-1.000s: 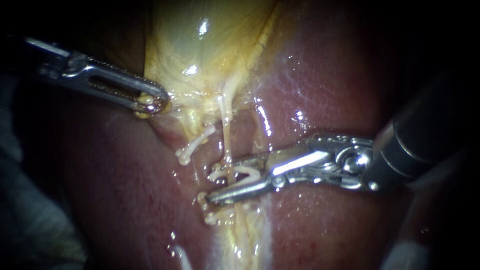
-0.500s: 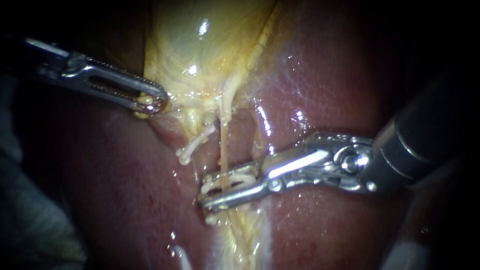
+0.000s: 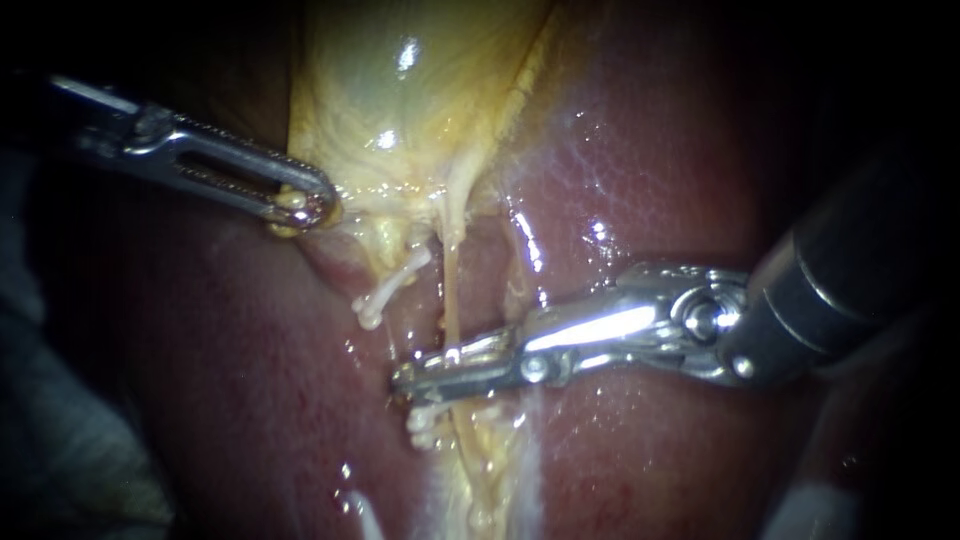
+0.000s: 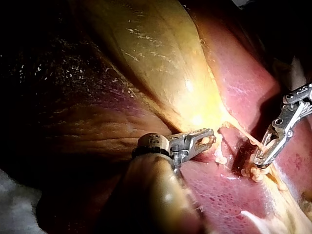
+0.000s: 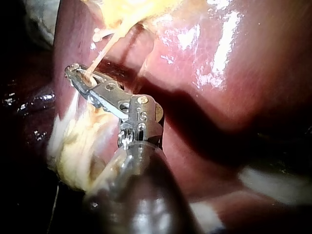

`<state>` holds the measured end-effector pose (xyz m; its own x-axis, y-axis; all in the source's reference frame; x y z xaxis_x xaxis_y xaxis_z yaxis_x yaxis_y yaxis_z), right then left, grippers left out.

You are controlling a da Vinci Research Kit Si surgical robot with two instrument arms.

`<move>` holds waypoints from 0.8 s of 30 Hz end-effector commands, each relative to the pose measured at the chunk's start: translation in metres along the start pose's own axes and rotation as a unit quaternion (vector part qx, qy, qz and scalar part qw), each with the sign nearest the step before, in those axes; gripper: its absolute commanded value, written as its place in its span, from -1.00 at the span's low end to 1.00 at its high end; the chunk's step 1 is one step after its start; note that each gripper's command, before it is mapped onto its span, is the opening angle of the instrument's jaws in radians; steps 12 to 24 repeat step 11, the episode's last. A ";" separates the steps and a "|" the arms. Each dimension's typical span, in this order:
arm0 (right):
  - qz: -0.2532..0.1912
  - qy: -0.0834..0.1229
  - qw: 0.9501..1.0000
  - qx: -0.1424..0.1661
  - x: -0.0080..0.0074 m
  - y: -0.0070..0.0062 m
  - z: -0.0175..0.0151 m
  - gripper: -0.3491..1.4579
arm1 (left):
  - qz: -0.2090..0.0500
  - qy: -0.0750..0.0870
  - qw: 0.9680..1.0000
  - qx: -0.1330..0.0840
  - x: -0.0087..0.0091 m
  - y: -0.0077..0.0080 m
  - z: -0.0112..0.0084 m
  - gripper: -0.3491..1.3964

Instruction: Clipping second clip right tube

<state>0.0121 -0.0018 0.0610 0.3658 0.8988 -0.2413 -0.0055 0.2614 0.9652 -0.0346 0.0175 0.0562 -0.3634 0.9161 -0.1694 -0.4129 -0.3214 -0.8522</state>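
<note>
Silver steel right instrument (image 3: 410,370): enters from 3 o'clock in the endoscope view. Its slim jaws lie almost together, clamped from both sides across the thin pale-yellow right tube (image 3: 447,290).
Right tube: runs taut from the gallbladder's neck toward 6 o'clock and passes between my right jaws near centre.
Lower white clip (image 3: 425,422): just beside those jaws, at their 6 o'clock.
Upper white clip (image 3: 385,290): slanted, at their 11 o'clock, on a neighbouring strand.
Slotted metal left instrument (image 3: 305,207): enters from 9 o'clock, with its jaws pinched on the gallbladder's lower edge.
Glossy yellow gallbladder (image 3: 400,100): at 12 o'clock.
Wet dark-red liver (image 3: 650,180): surrounds everything.
</note>
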 end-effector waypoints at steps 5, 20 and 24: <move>-0.001 -0.001 1.000 0.000 0.0000 0.0000 0.0000 -1.00 | 0.000 0.000 1.000 0.000 0.0000 0.0000 0.0000 -1.00; -0.002 0.000 1.000 -0.001 -0.0001 0.0003 0.0001 -1.00 | 0.000 0.000 1.000 0.000 0.0000 0.0000 0.0000 -1.00; -0.002 0.000 1.000 -0.001 -0.0001 0.0003 0.0001 -1.00 | 0.000 0.000 1.000 0.000 0.0000 0.0000 0.0000 -1.00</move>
